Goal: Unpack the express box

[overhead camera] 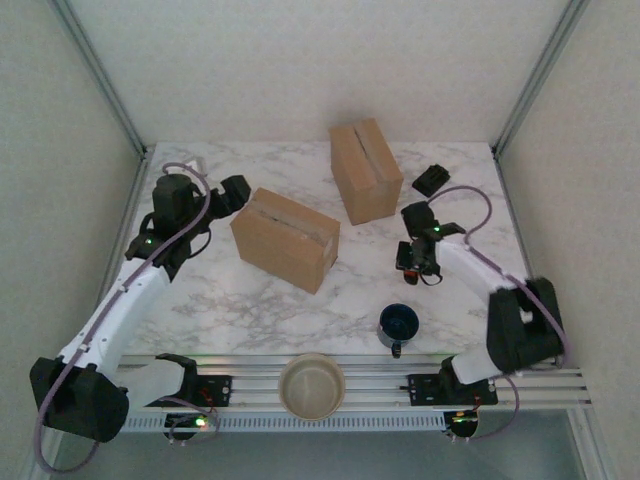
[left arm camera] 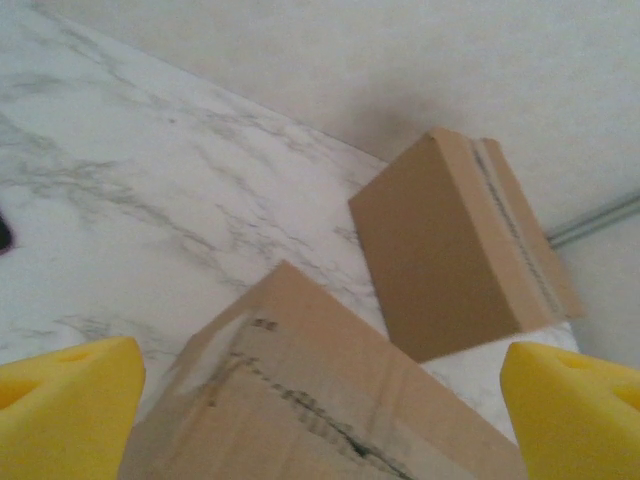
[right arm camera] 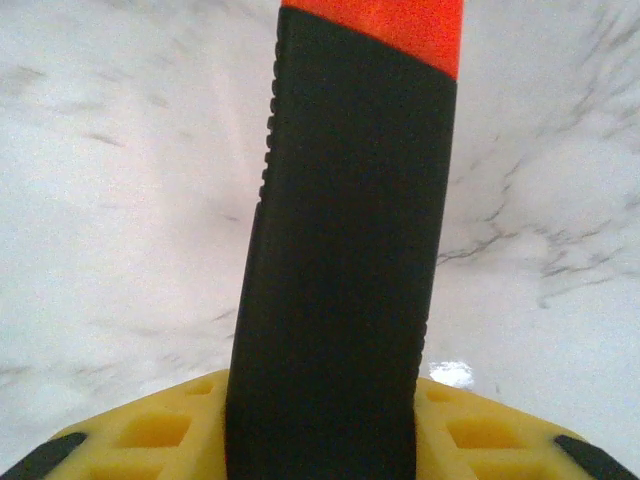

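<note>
Subject: the nearer brown cardboard box [overhead camera: 285, 240], lying flat about mid-way across the white, grey-veined marble bench [overhead camera: 250, 310]. Its long axis runs on a diagonal, far-left to near-right in the top view. It is closed, with a taped seam following the long axis across the top face. In the left wrist view the tape looks scuffed and ragged. There are small dark marks beside the seam, too blurred to read. Plain matte card, square edges.

The second brown cardboard box [overhead camera: 365, 172] is beyond and right of the first, near but apart. It stands taller, is closed, and its taped seam runs far to near.

The left pincer [overhead camera: 236, 192] is just beside the first box's far-left end, yellow foam pads [left arm camera: 62, 405] spread wide apart.

The right pincer [overhead camera: 418, 262] is right of the first box and well apart from it. It is clamped on a black ribbed-handled tool with an orange end [right arm camera: 350, 250], which runs straight out between its pads over bare marble.

Dark blue mug [overhead camera: 398, 325]: near-right of the first box.
Round beige bowl [overhead camera: 311, 386]: nearward of the box, on the metal rail [overhead camera: 380, 385] at the bench's near edge.
Small black object [overhead camera: 432, 180]: far right of the box, shape unclear.
</note>
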Tool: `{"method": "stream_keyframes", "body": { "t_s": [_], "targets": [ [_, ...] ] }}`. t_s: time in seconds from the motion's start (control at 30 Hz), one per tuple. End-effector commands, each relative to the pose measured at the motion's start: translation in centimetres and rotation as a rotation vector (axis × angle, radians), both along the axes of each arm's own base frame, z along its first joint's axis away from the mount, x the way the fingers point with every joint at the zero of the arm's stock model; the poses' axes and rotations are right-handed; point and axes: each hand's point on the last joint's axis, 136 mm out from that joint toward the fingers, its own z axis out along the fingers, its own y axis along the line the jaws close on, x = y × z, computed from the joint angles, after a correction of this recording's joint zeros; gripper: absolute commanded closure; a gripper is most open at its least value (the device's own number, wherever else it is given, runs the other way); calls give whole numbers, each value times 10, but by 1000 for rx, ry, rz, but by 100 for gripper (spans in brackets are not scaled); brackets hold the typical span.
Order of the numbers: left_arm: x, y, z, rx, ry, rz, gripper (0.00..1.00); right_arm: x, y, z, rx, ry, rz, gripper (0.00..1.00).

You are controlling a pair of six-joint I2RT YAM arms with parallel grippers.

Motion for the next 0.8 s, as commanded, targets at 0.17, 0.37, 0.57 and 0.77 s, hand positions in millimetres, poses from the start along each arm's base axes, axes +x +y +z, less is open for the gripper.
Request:
{"method": "stream_keyframes", "body": {
  "t_s": [0.17,0.37,0.57,0.77],
  "targets": [
    [-7,-110,43,-55,-48,-328,12,-33,61,126,284,-254,479,74],
    [-10,-200,48,-90,-58,-547,14,-48,101,171,457,-347,683,77],
    [-17,-239,41,-132,-52,-634,13,-45,122,184,486,-355,765,79],
    [-22,-256,21,-143,-9,-664,12,-41,136,191,515,-360,809,79]
  ]
}}
